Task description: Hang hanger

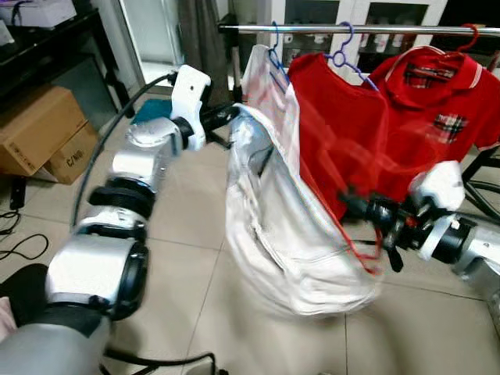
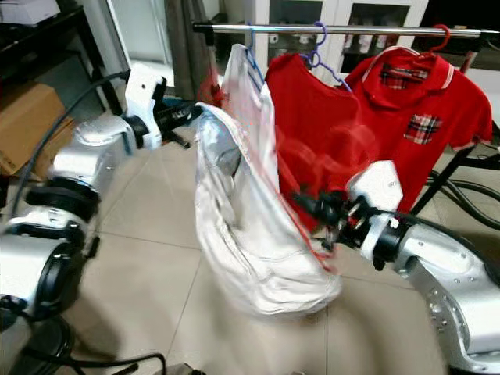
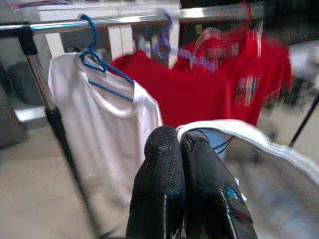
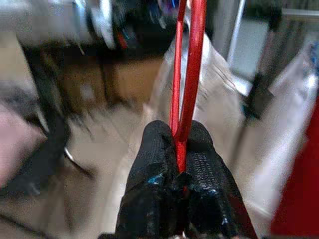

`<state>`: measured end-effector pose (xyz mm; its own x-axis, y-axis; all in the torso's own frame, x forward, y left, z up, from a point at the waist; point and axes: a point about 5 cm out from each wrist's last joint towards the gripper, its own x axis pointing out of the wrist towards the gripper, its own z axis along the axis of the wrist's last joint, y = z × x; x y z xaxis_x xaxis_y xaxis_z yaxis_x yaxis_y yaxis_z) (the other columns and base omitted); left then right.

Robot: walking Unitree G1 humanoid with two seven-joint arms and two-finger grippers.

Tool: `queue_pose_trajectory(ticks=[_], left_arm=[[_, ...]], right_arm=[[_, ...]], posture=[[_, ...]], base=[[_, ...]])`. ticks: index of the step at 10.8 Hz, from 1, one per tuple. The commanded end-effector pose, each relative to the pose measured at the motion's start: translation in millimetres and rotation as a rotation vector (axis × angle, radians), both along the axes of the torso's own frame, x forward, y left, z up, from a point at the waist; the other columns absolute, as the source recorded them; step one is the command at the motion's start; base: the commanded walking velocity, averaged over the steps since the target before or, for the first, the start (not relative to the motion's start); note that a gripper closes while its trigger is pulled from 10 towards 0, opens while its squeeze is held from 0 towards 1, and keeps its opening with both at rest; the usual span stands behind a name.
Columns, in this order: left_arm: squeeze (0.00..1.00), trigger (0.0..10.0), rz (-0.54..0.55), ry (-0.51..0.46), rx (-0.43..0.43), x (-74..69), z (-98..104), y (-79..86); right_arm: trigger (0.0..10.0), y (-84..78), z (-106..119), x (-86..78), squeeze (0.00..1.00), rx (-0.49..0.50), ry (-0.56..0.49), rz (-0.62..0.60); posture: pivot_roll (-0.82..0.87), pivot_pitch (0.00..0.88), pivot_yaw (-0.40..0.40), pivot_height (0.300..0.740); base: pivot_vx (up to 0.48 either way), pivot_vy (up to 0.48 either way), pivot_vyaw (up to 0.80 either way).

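Beige floor tiles point(image 1: 195, 211) stretch beneath a metal rail point(image 1: 375, 30), where a white shirt point(image 3: 99, 129) and two red shirts point(image 1: 344, 117) hang on hangers. Below the rail, just in front of them, a white garment point(image 1: 281, 234) droops between both arms. The left gripper point(image 3: 182, 149) is clamped on its hem. The right gripper point(image 4: 179, 169) pinches the red hanger point(image 4: 192, 59), which sits beside that garment, not yet on the rail.

Left gripper point(image 3: 182, 149) clamped on white garment's hem point(image 3: 249, 134), rail point(image 3: 129, 19) beyond.
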<state>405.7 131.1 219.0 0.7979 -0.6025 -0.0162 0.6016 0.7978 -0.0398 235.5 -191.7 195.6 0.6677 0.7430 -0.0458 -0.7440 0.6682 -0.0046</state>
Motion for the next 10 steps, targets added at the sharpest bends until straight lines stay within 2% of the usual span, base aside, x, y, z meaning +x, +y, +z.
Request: queue_pose_trajectory(ticks=[1, 2, 3, 4, 5, 6, 7, 8, 9, 10], left_arm=[[0.00, 0.0, 0.052, -0.073, -0.114, 6.1, 31.8, 5.1], [0.00, 0.0, 0.096, -0.037, -0.215, 8.5, 32.5, 9.6], [0.00, 0.0, 0.078, 0.001, -0.236, 8.5, 28.6, 7.4], [0.00, 0.0, 0.004, 0.013, -0.177, 5.4, 22.2, -1.2], [0.00, 0.0, -0.132, 0.027, -0.064, -2.7, 9.1, -18.6], [0.00, 0.0, -0.193, 0.027, 0.076, -11.7, -7.7, -28.4], [0.00, 0.0, -0.179, 0.031, 0.153, -15.9, -19.3, -27.6], [0.00, 0.0, -0.127, 0.047, 0.181, -18.0, -29.0, -20.3], [0.00, 0.0, -0.059, 0.065, 0.182, -21.6, -39.2, -10.3], [0.00, 5.0, -0.004, 0.052, 0.163, -26.7, -45.0, -3.5]], right_arm=[[10.0, 1.9, 6.3, -7.2, 0.00, 0.058, -0.008, 0.040], [10.0, 5.2, 8.7, -13.6, 0.00, 0.109, -0.013, 0.082], [10.0, 2.8, 11.0, -8.7, 0.00, 0.146, -0.026, 0.026], [10.0, 1.1, 12.6, 0.3, 0.00, 0.177, -0.030, -0.054], [10.0, 0.1, 13.9, 16.9, 0.00, 0.225, -0.027, -0.200], [10.0, 2.2, 5.5, 29.0, 0.00, 0.151, -0.012, -0.332], [10.0, 4.3, -4.2, 31.9, 0.00, 0.070, -0.003, -0.391], [10.0, 5.7, -16.0, 31.0, 0.00, 0.006, 0.019, -0.428], [10.0, 3.8, -36.3, 27.4, 0.00, -0.112, 0.070, -0.487], [10.0, -0.3, -51.5, 24.5, 0.00, -0.187, 0.109, -0.543]], posture=[[-0.13, 0.000, 0.082, 0.740], [-0.14, 0.000, 0.089, 0.740], [-0.14, 0.000, 0.091, 0.740], [-0.14, 0.000, 0.091, 0.740], [-0.15, 0.000, 0.100, 0.740], [-0.15, 0.000, 0.099, 0.740], [-0.15, 0.000, 0.095, 0.740], [-0.14, 0.000, 0.084, 0.740], [-0.13, 0.000, 0.068, 0.740], [-0.12, 0.000, 0.060, 0.740]], base=[[0.000, 0.000, 0.00], [0.000, 0.000, 0.00], [0.000, 0.000, 0.00], [0.000, 0.000, 0.00], [0.000, 0.000, 0.00], [0.000, 0.000, 0.00], [0.000, 0.000, 0.00], [0.000, 0.000, 0.00], [0.000, 0.000, 0.00], [0.000, 0.000, -0.80]])
